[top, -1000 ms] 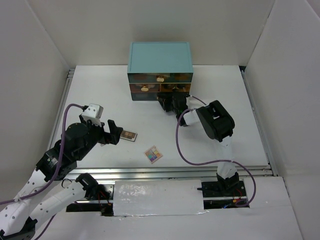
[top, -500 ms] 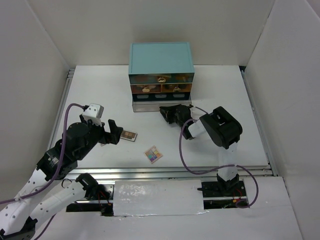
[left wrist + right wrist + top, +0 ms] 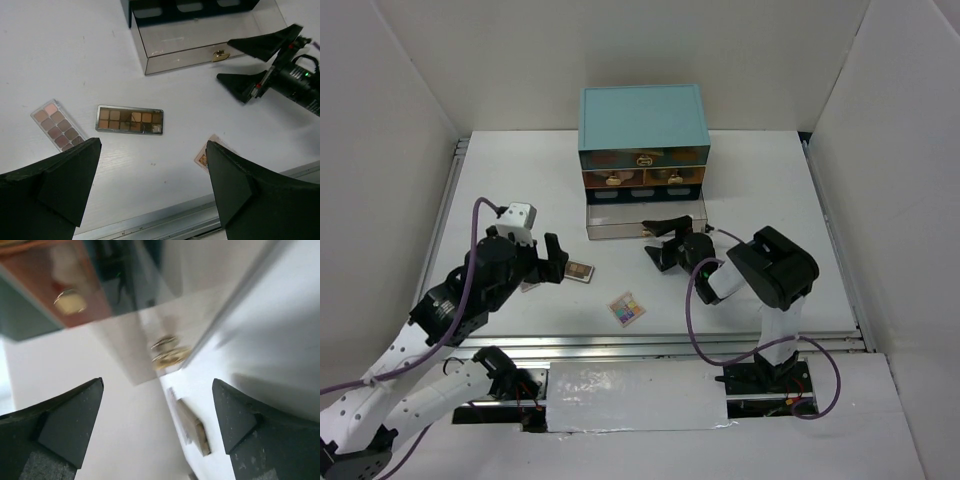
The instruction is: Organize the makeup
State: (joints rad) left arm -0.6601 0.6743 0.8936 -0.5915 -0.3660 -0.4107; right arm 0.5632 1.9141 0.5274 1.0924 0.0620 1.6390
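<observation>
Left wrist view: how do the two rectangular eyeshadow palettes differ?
The pink palette holds mauve-pink shades; the brown palette holds tan and brown ones. The pink palette lies diagonally; the brown palette lies almost level across the view. Both lie flat, face up, on the table.

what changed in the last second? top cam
The right gripper pulled the bottom drawer of the chest out toward the arms, then opened and let go of its knob. The left gripper shifted slightly and stayed open. The brown palette and square palette stayed put.
</observation>
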